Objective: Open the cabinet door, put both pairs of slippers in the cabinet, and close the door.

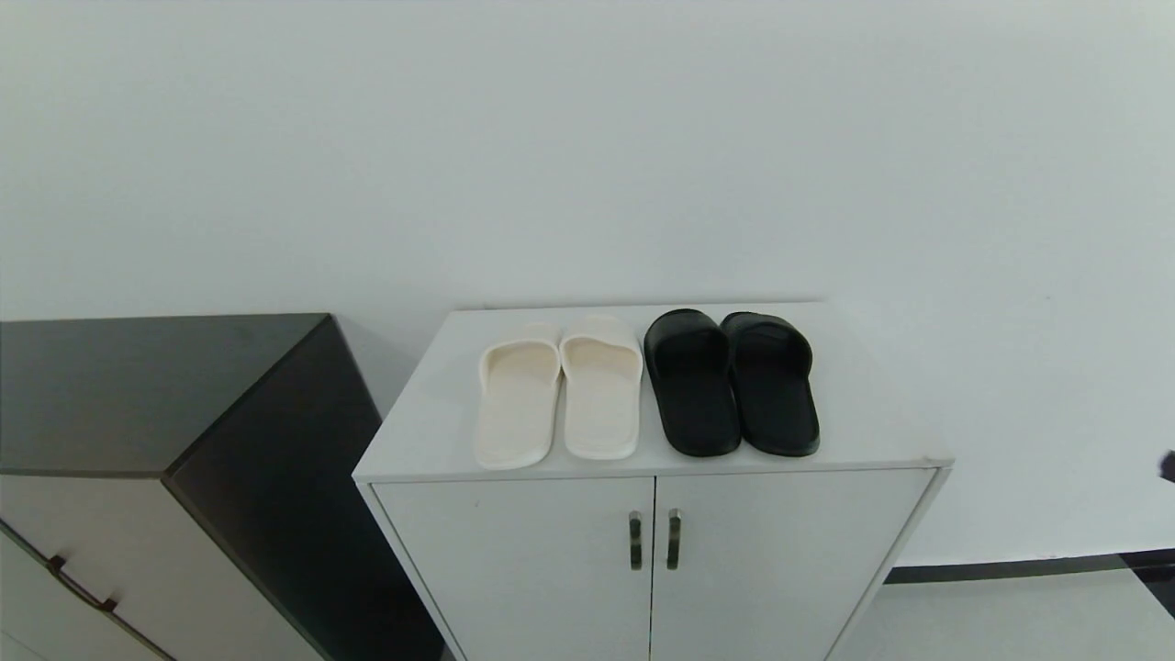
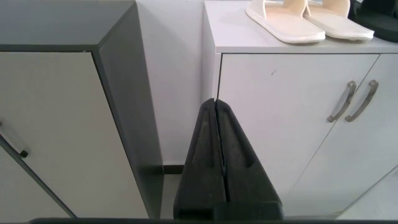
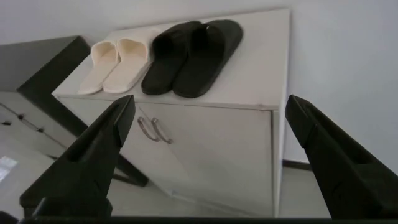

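Checking the grip plan — the cabinet point(image 1: 441, 431) has both doors shut, with two slim upright handles point(image 1: 635, 541) side by side at the centre seam, 6 o'clock from the slippers on top. Up there the white pair point(image 1: 597, 390) sits at 9 o'clock of the black pair point(image 1: 698, 386), just beside it. My left gripper point(image 2: 216, 106) has its fingers pressed together; my right gripper point(image 3: 209, 102) has them spread wide. The handles look like rigid metal, so I'd pinch one mid-bar; the door should swing light. The slippers look like soft, light foam — likely to flex, so I'd clamp across the strap band, not the sole edge.
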